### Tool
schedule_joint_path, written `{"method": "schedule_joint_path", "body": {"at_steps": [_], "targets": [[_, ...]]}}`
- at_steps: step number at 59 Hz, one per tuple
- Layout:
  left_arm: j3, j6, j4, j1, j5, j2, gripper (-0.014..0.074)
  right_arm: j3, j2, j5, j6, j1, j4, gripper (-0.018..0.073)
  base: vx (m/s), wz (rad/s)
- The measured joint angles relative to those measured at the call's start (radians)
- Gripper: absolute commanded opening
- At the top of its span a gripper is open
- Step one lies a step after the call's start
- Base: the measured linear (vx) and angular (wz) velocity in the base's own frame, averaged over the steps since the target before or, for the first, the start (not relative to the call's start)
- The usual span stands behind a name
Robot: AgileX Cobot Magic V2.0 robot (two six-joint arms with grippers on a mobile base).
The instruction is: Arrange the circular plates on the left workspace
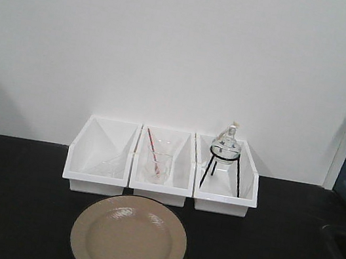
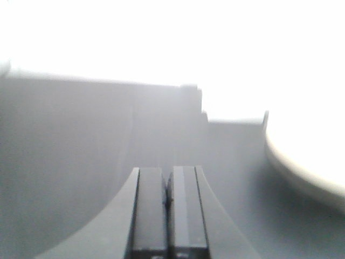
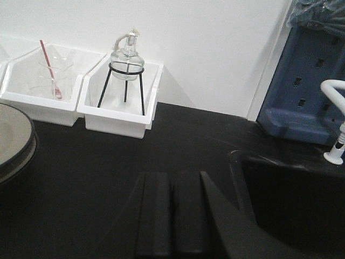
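Note:
Two beige round plates with thin black rims lie stacked [image 1: 129,238] on the black countertop [image 1: 8,201], in front of the middle white bin. The stack's edge shows at the right of the left wrist view [image 2: 310,162] and at the left edge of the right wrist view [image 3: 11,137]. My left gripper [image 2: 168,186] is shut and empty, low over the counter to the left of the plates. My right gripper [image 3: 171,186] is shut and empty, over the counter to the right of the plates. Neither gripper shows in the front view.
Three white bins stand in a row against the wall: the left one [image 1: 100,156], the middle one [image 1: 163,166] with a glass beaker and red rod, the right one [image 1: 227,177] with an alcohol lamp on a tripod. A recessed sink [image 3: 302,199] lies at the right.

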Motion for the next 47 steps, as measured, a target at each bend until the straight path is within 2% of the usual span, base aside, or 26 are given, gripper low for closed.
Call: {"method": "schedule_joint_path", "body": {"at_steps": [9, 24, 47], "targets": [[0.000, 0.000, 0.000, 0.000, 0.011, -0.004, 0.0000, 0.001, 0.000, -0.049, 0.000, 0.000, 0.004, 0.0001, 0.00, 0.00], [0.000, 0.000, 0.000, 0.000, 0.050, -0.004, 0.0000, 0.001, 0.000, -0.050, 0.000, 0.000, 0.004, 0.0002, 0.00, 0.00], [0.003, 0.000, 0.000, 0.000, 0.049, -0.004, 0.0000, 0.001, 0.000, -0.050, 0.000, -0.001, 0.004, 0.0002, 0.00, 0.00]]}}
